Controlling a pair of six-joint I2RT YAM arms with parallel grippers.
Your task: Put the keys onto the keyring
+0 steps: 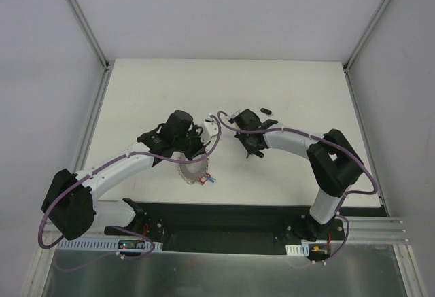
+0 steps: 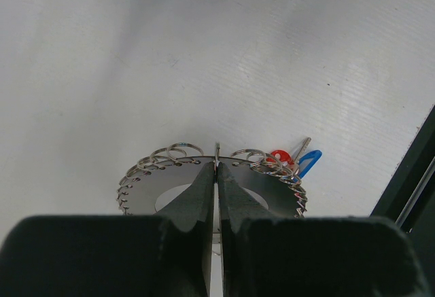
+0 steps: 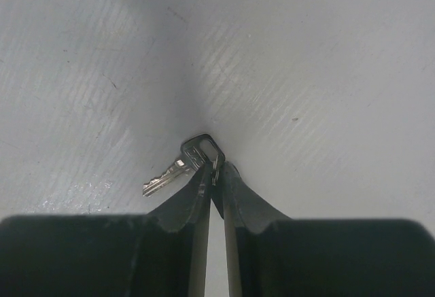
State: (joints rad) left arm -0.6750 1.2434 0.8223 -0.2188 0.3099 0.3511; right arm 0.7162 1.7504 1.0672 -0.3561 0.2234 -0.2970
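Left gripper (image 2: 216, 175): jaws clenched on the rim of the keyring (image 2: 160, 178), pinching it at its 12 o'clock edge, where one thin wire loop stands upright. More wire loops (image 2: 178, 151) fan out at 11 and 1 o'clock. Red tag (image 2: 277, 155) and blue tag (image 2: 309, 161) sit at 2 o'clock.

Right gripper (image 3: 215, 175): jaws nearly together, nipping the black head of a key (image 3: 197, 153), silver blade pointing to 8 o'clock, low over the table (image 1: 299, 93).

Top view: second key (image 1: 266, 111) lies loose at 1 o'clock of the right gripper, apart from it.
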